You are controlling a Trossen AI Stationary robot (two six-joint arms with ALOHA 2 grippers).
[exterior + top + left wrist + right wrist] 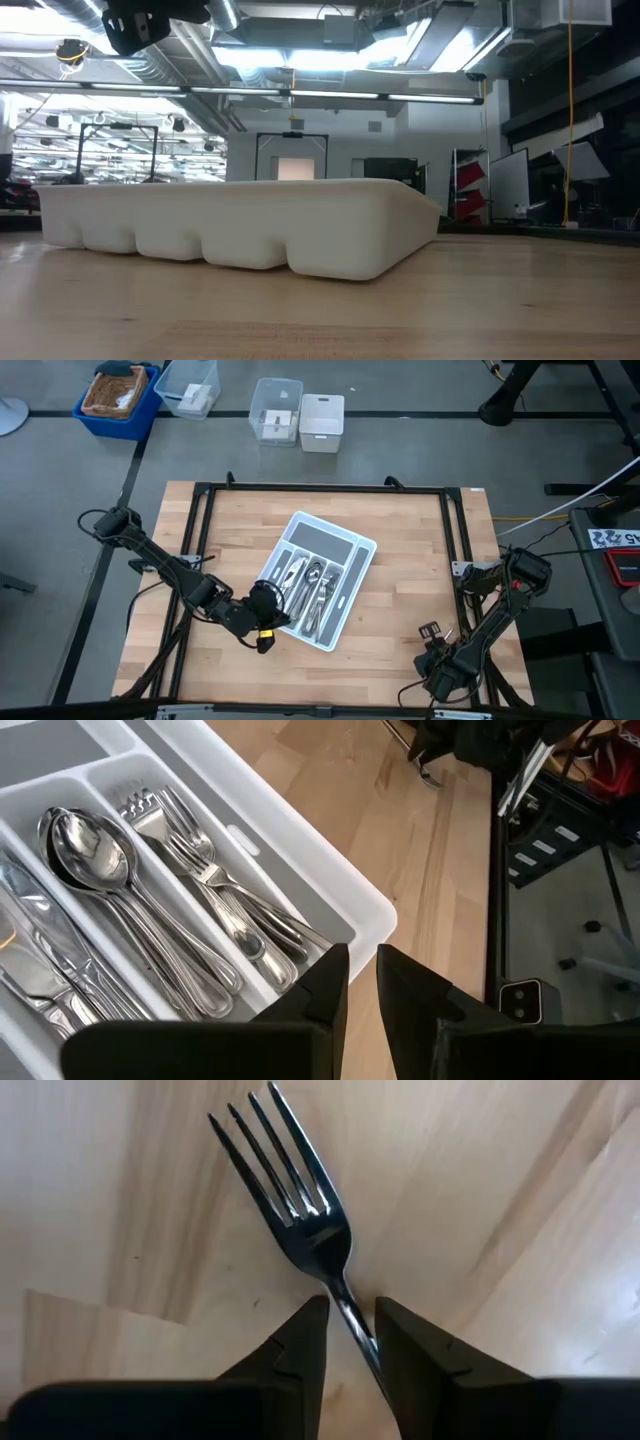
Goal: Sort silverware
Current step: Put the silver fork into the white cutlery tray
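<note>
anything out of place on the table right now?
One fork isn't in the tray: it sits between the right gripper fingers over bare wood. The other silverware lies sorted in compartments. The tray sits askew to the table edges.

1. We see the left arm stretched low from the table's left side toward its middle, its left gripper [262,612] tilted well off straight down, fingers [325,985] a narrow gap apart, nothing between them.
2. The right arm folds back at the near right corner, its right gripper [350,1330] partly open around a fork's [300,1200] handle.
</note>
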